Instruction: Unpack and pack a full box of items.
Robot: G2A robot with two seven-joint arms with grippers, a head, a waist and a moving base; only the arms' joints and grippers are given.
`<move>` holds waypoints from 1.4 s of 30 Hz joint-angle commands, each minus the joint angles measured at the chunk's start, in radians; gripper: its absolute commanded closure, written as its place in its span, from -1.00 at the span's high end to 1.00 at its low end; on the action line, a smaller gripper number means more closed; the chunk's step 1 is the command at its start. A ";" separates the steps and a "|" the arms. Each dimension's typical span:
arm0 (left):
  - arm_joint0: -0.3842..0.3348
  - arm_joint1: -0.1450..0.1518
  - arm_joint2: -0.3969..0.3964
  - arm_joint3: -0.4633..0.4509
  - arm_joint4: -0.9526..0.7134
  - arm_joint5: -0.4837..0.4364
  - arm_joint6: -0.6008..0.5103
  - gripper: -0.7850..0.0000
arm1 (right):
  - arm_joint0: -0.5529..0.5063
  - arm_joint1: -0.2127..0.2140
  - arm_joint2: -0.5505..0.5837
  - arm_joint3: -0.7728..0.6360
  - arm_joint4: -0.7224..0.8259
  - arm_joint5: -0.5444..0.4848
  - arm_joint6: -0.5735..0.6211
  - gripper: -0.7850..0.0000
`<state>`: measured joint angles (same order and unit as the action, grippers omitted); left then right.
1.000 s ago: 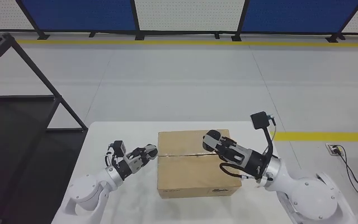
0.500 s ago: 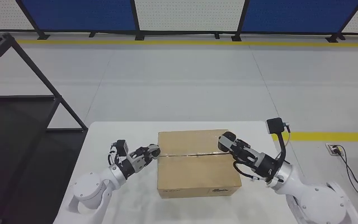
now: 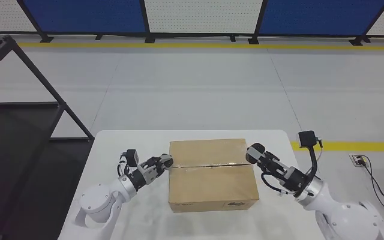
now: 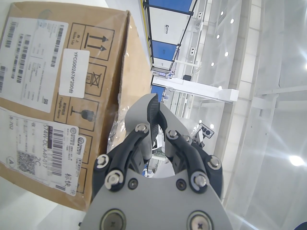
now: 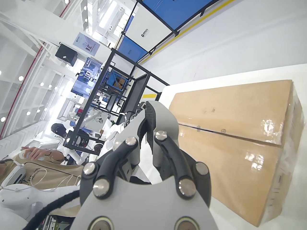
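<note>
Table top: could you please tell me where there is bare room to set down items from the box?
Free: the two far corners of the table, either side of the box, and the strip between the box and the near edge. Crowded: both sides of the box at its seam, where the left gripper and right gripper sit.

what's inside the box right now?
Nothing can be seen inside. The box is closed: its top flaps meet at a seam under clear tape. The flaps cover whatever it holds.
</note>
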<state>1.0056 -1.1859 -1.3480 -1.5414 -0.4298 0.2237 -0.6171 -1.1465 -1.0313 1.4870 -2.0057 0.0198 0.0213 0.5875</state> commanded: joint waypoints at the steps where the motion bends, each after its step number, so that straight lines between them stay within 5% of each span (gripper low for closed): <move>1: -0.002 0.000 0.003 0.000 0.001 0.001 0.001 -1.00 | -0.010 0.001 0.008 0.005 0.001 -0.002 0.000 -1.00; 26: -0.020 0.002 0.018 0.006 -0.003 0.006 0.000 -1.00 | -0.075 0.004 0.072 0.082 -0.003 0.014 -0.019 -1.00; 41: -0.012 0.005 0.012 0.002 -0.008 0.002 0.009 -1.00 | 0.002 0.005 0.036 0.138 -0.067 0.038 0.011 -1.00; 42: -0.012 0.005 0.011 0.001 -0.008 0.002 0.009 -1.00 | 0.008 0.006 0.037 0.146 -0.071 0.042 0.013 -0.58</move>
<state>0.9932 -1.1807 -1.3365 -1.5398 -0.4377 0.2256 -0.6084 -1.1437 -1.0263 1.5228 -1.8666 -0.0464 0.0603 0.5967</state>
